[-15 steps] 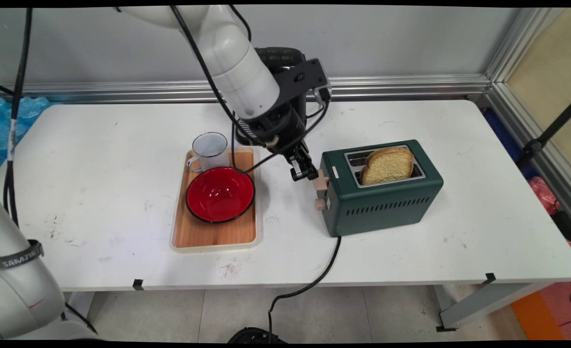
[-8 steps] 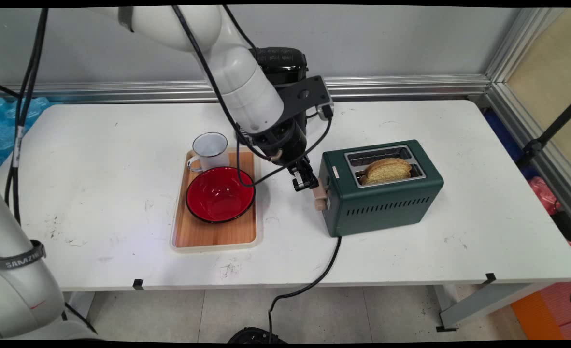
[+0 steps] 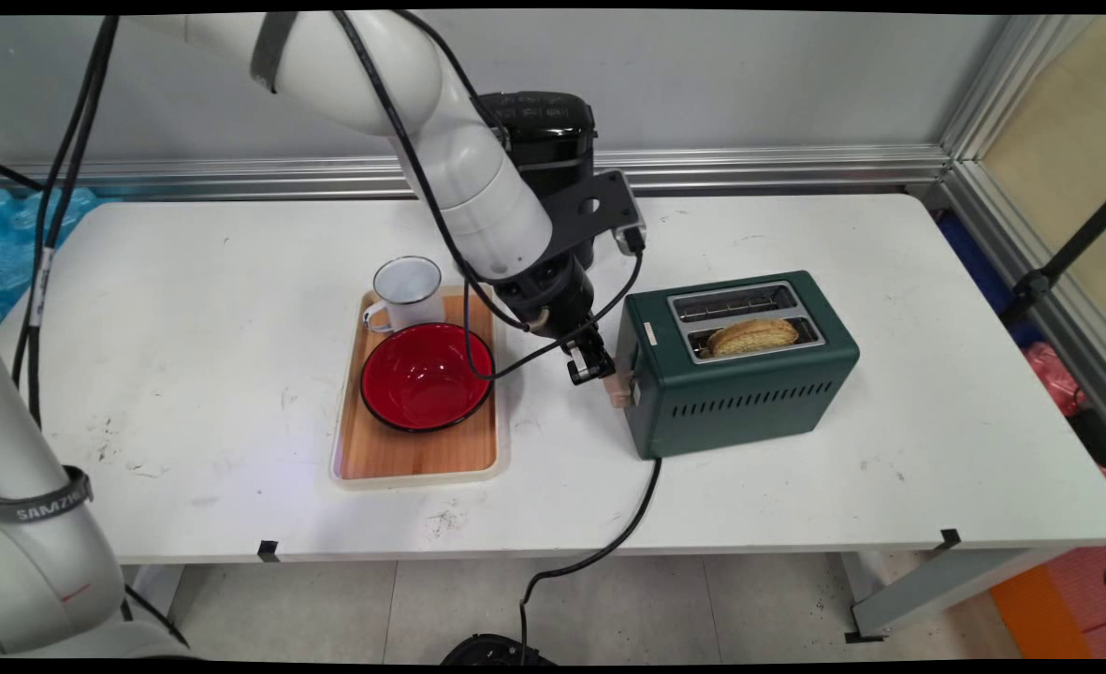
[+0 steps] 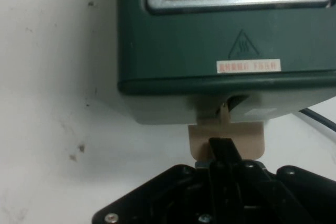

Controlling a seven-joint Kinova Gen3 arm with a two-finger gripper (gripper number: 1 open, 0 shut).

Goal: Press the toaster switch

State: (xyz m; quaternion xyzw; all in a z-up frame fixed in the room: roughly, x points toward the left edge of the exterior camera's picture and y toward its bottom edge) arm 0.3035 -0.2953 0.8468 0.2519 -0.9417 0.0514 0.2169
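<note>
A white desk before a grey wall is seen, with a green toaster lying right of centre.
The toaster's long axis is laid left to right, its beige lever at the left end, facing the gripper. The lever is pressed from above by the jaws, which are drawn together. A bread slice is sunk in the near slot. A tray with a red bowl and mug is set to the left.
</note>
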